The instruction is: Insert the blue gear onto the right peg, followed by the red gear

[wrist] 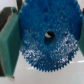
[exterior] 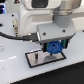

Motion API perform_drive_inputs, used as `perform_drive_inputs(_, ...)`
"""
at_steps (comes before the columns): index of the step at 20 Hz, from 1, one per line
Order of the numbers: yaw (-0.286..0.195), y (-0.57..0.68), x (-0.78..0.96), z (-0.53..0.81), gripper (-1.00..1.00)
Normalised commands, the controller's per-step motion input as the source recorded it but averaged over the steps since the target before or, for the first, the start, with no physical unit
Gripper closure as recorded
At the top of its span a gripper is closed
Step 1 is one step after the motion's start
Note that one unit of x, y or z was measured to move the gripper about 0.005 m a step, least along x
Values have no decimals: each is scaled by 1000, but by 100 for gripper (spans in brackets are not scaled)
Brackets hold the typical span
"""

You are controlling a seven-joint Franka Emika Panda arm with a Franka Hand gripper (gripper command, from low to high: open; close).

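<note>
My gripper [exterior: 54,46] is shut on the blue gear [exterior: 54,48] and holds it just above the light, black-edged base plate [exterior: 35,60]. In the wrist view the blue gear [wrist: 40,25] fills most of the picture. Its teeth and centre hole face the camera, and a teal finger pad [wrist: 10,42] presses on one side of it. The other pad [wrist: 80,40] shows at the opposite edge. The gripper [wrist: 46,40] is closed across the gear's rim. The red gear is out of view. I cannot make out the right peg under the gear.
The light, black-edged rectangular base plate lies on a white table [exterior: 15,70]. A black cable [exterior: 12,36] runs from the arm toward the exterior view's left. The arm's white body [exterior: 37,17] fills the upper part of that view.
</note>
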Motion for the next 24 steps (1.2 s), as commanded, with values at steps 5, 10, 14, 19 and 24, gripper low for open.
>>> perform_drive_inputs(5,0,-33,88,-101,100)
perform_drive_inputs(10,0,-15,13,76,100)
perform_drive_inputs(14,0,-26,22,141,100)
perform_drive_inputs(19,0,-20,5,290,100)
perform_drive_inputs(24,0,-75,58,62,100)
